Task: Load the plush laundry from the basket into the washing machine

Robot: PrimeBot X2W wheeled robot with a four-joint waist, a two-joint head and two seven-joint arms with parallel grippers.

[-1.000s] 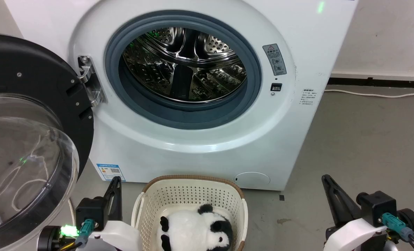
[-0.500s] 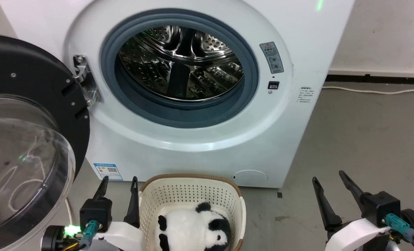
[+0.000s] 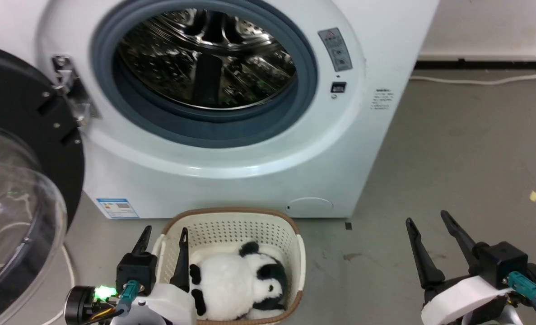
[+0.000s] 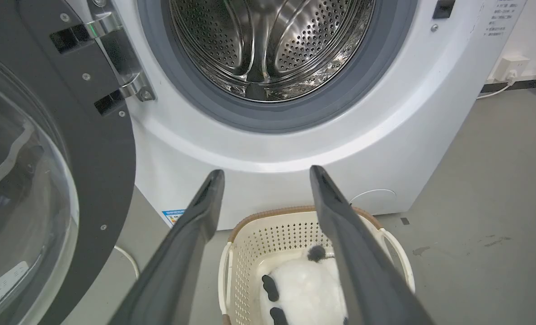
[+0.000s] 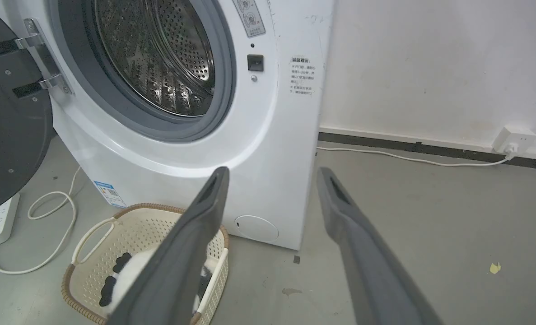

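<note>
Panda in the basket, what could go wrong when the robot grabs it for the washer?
The open left gripper is in the air, pointing forward at the washer, with neither finger by the panda. Closing here would pinch only air.
The open door stands close on the left, so the arm's upward swing could knock it.
A loose grip on fluffy plush may drop it short of the grey ring.

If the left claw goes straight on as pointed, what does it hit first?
Likely the large white washing machine's front panel, just under its grey rubber ring; depth is unclear.
</note>
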